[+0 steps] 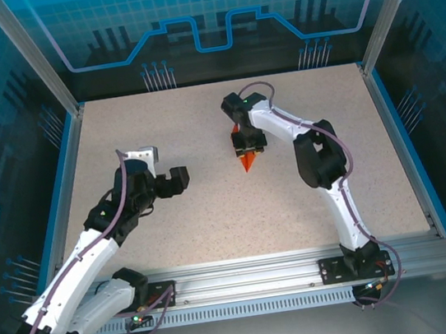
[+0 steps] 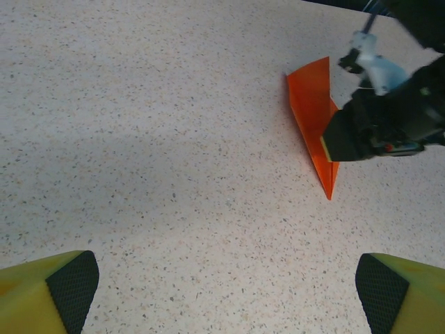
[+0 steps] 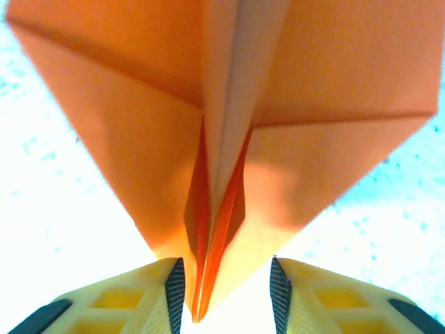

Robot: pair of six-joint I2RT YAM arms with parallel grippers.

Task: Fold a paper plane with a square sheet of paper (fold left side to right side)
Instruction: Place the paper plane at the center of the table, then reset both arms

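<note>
Top external view, working from the left: the left gripper [image 1: 171, 178] sits high over the speckled table [image 1: 118, 132], left of centre, with its jaws spread as wide as they go and nothing between them. In the left wrist view we see its two yellow fingertips [image 2: 66, 289] at the bottom corners with bare tabletop between them, so it holds nothing.

Moving right, past a stretch of bare table, the paper plane [image 1: 246, 162] lies near the middle of the table, well apart from the left gripper. It is a bright orange folded dart, with its sharp point facing the near edge. From the left wrist it reads as a narrow triangle lying on the surface.

The right gripper's fingers are over the plane's pointed end, pointing down. In the right wrist view we see its jaws partly apart, astride the plane's centre crease. The pad on the picture's right stands clear of the paper. The pad on the other side is right at the paper's edge, and we cannot tell whether it touches. The jaws straddle the paper without pinching it.
</note>
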